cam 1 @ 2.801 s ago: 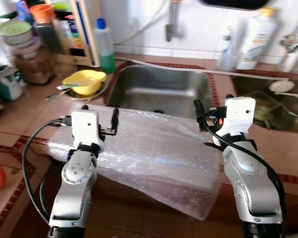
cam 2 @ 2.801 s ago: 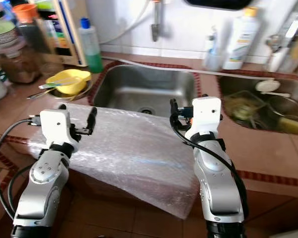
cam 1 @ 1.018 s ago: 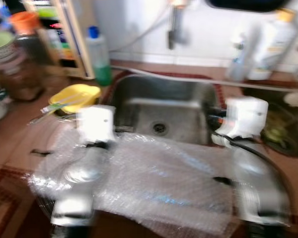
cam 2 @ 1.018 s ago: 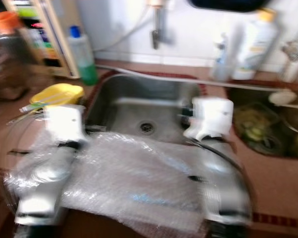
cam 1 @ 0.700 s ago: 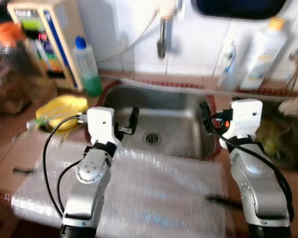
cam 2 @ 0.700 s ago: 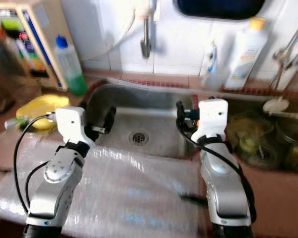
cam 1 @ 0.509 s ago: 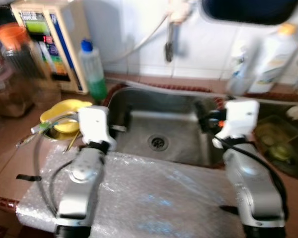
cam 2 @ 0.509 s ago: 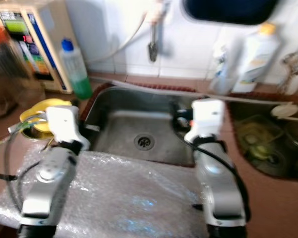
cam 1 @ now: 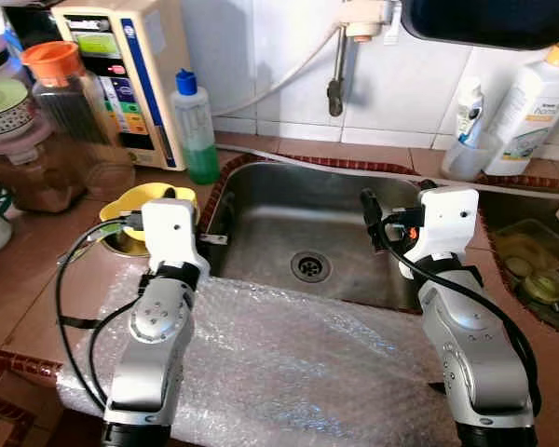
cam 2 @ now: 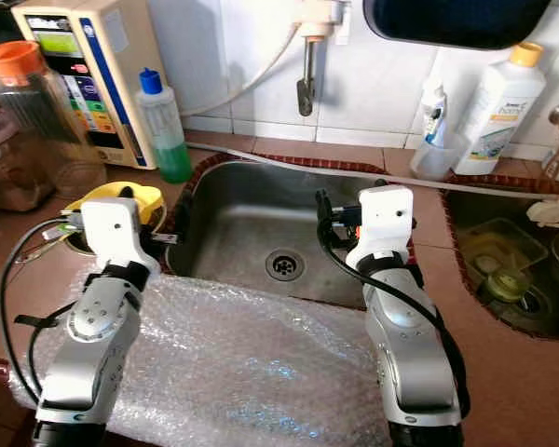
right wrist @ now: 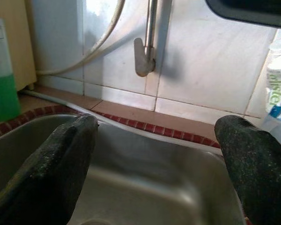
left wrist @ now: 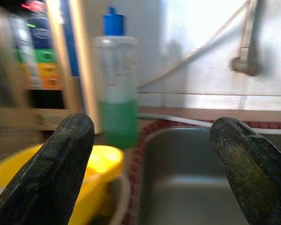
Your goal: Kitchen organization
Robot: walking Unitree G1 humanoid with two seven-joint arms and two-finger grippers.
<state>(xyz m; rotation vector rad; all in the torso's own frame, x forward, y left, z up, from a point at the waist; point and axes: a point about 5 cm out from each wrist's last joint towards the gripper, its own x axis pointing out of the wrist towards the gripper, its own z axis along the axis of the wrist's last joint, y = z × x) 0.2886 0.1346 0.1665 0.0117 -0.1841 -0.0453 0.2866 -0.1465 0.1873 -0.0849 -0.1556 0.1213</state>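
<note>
Both arms now reach over the sink [cam 1: 307,223], camera closer; left gripper [left wrist: 154,154] and right gripper [right wrist: 154,159] spread wide, holding nothing. Best move the left gripper slowly toward the yellow bowl.

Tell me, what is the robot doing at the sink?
The robot stands at a kitchen counter, both arms held out over a sheet of bubble wrap spread along the counter edge. Its left gripper sits at the left rim of the steel sink, near a yellow bowl and a green soap bottle. Its right gripper is at the sink's right side. Both have their fingers open and hold nothing yet.
</note>
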